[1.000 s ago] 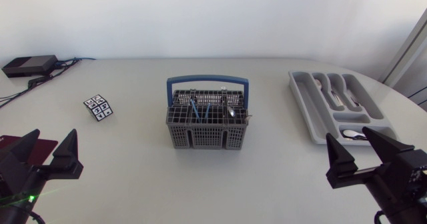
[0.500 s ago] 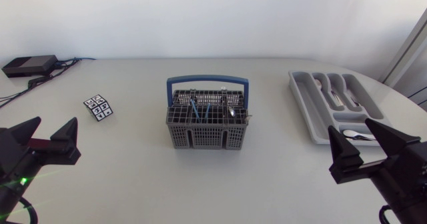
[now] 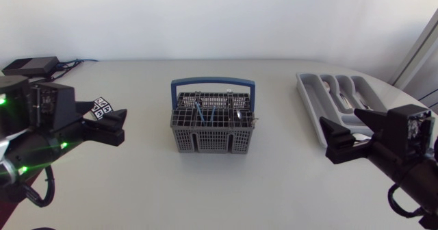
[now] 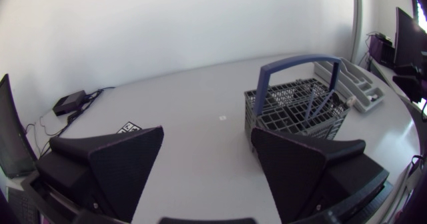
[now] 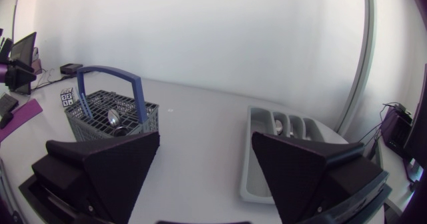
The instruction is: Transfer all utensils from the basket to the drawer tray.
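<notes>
A grey dishwasher basket (image 3: 211,129) with a blue handle (image 3: 213,83) stands mid-table. Blue-handled utensils (image 3: 204,113) and a metal spoon (image 3: 237,113) stand upright in it. The grey drawer tray (image 3: 309,101) lies at the right with spoons (image 3: 345,97) in its compartments. My left gripper (image 3: 104,122) hangs open to the left of the basket, holding nothing. My right gripper (image 3: 350,135) is open over the tray's near end. In the left wrist view the basket (image 4: 299,108) lies ahead of the open left gripper (image 4: 208,163). In the right wrist view the basket (image 5: 111,112) and the tray (image 5: 248,159) lie ahead of the open right gripper (image 5: 207,165).
A small black-and-white patterned cube (image 3: 103,107) lies on the table beside my left gripper. A black box with cables (image 3: 40,61) sits at the far left corner. Bare tabletop lies between the basket and the tray.
Both arms have lifted from the near corners and swung inward: the left gripper toward the basket's left side, the right gripper up to the tray's near end. Basket and tray have not moved.
</notes>
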{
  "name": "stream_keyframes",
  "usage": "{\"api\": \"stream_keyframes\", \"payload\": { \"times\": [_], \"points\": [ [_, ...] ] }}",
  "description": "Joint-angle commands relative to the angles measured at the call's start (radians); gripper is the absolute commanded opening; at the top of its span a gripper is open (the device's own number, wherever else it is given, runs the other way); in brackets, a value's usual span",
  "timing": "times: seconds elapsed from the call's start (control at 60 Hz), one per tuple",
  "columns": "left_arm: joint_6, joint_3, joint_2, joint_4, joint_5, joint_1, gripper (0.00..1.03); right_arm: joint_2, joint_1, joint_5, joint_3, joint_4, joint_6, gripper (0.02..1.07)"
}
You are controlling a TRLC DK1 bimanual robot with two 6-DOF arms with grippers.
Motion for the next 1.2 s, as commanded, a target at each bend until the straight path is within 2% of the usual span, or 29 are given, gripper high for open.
{"api": "stream_keyframes", "payload": {
  "times": [0.0,0.067,0.167,0.25,0.383,0.483,0.7,0.767,0.85,0.917,1.183],
  "points": [
    [0.022,0.081,0.083,-0.037,0.034,-0.019,0.92,0.055,0.025,0.012,0.064,-0.040,0.034,1.02],
    [0.058,0.113,0.133,-0.063,0.117,-0.019,0.92,0.095,0.048,0.015,0.094,-0.073,0.034,1.02],
    [0.091,0.148,0.219,-0.093,0.173,-0.023,0.94,0.156,0.093,0.031,0.143,-0.129,0.033,1.02],
    [0.121,0.143,0.270,-0.025,0.204,-0.042,0.95,0.219,0.110,0.026,0.206,-0.204,0.030,1.02],
    [0.172,0.157,0.351,0.055,0.361,-0.005,0.95,0.257,0.131,-0.041,0.265,-0.294,-0.061,1.02],
    [0.196,0.182,0.422,0.093,0.423,-0.002,0.95,0.288,0.149,-0.097,0.294,-0.317,-0.125,1.02],
    [0.226,0.211,0.515,0.230,0.459,-0.019,0.91,0.380,0.151,-0.241,0.346,-0.330,-0.122,1.02],
    [0.233,0.206,0.535,0.276,0.482,-0.019,0.90,0.406,0.151,-0.245,0.354,-0.323,-0.122,1.02],
    [0.233,0.197,0.567,0.337,0.537,-0.019,0.82,0.426,0.151,-0.276,0.354,-0.307,-0.122,1.02],
    [0.233,0.196,0.587,0.365,0.548,-0.020,0.77,0.452,0.156,-0.276,0.355,-0.297,-0.125,1.02],
    [0.247,0.200,0.624,0.401,0.569,-0.031,0.77,0.533,0.180,-0.265,0.366,-0.262,-0.136,1.02]
  ]
}}
